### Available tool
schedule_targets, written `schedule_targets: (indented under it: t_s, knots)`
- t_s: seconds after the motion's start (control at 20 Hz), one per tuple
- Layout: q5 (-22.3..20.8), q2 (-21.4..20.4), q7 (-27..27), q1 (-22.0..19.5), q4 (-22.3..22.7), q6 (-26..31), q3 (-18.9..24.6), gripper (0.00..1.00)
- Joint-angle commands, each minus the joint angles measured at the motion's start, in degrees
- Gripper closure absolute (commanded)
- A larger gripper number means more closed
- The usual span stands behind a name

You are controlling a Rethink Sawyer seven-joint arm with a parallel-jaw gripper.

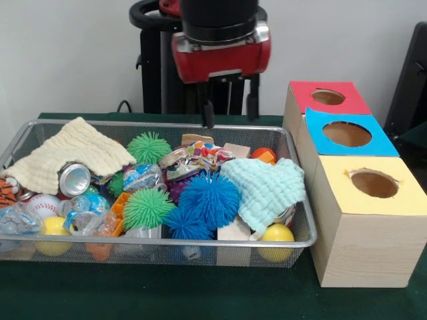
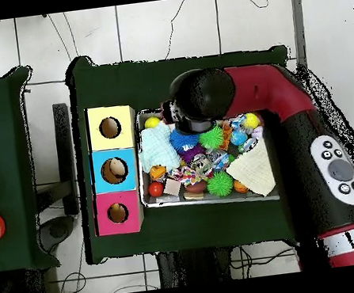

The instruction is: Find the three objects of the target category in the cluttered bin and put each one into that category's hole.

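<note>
The wire mesh bin (image 1: 167, 244) is full of clutter and also shows in the overhead view (image 2: 218, 199). An orange plush with black tiger stripes (image 1: 7, 191) peeks out at the bin's far left edge, under a cream cloth (image 1: 70, 157). I cannot pick out the other two plush toys. The red-topped box's round hole (image 1: 327, 97) is at the back right, and it also shows in the overhead view (image 2: 117, 213). My gripper (image 1: 230, 112) hangs open and empty above the bin's near half. In the overhead view the arm's head (image 2: 202, 95) hides it.
The blue-topped box (image 1: 347, 134) and the yellow-topped box (image 1: 374, 183) stand in a row in front of the red one. The bin holds spiky green (image 1: 147, 207) and blue (image 1: 208, 199) balls, yellow balls (image 1: 277, 235), a mint cloth (image 1: 267, 187), a crushed can (image 1: 73, 179) and a baseball (image 1: 43, 203).
</note>
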Motion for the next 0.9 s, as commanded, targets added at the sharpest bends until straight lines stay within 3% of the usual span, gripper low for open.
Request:
schedule_targets:
  t_s: [0.05, 0.25, 0.4, 0.6, 0.9]
  knots:
    - [-4.70, 4.29, -22.75, -4.57, -4.07, 7.47, 2.98, 0.00]
    - [-6.57, 5.23, -22.18, -3.87, -4.90, 5.79, 2.08, 0.00]
    - [-8.21, 7.36, -28.25, -6.27, -7.52, 6.42, 2.76, 0.00]
    - [-9.51, 8.33, -32.16, -8.33, -6.39, 3.96, 3.92, 0.00]
    - [-11.67, 6.72, -30.74, -8.13, -3.66, 1.51, 2.74, 0.00]
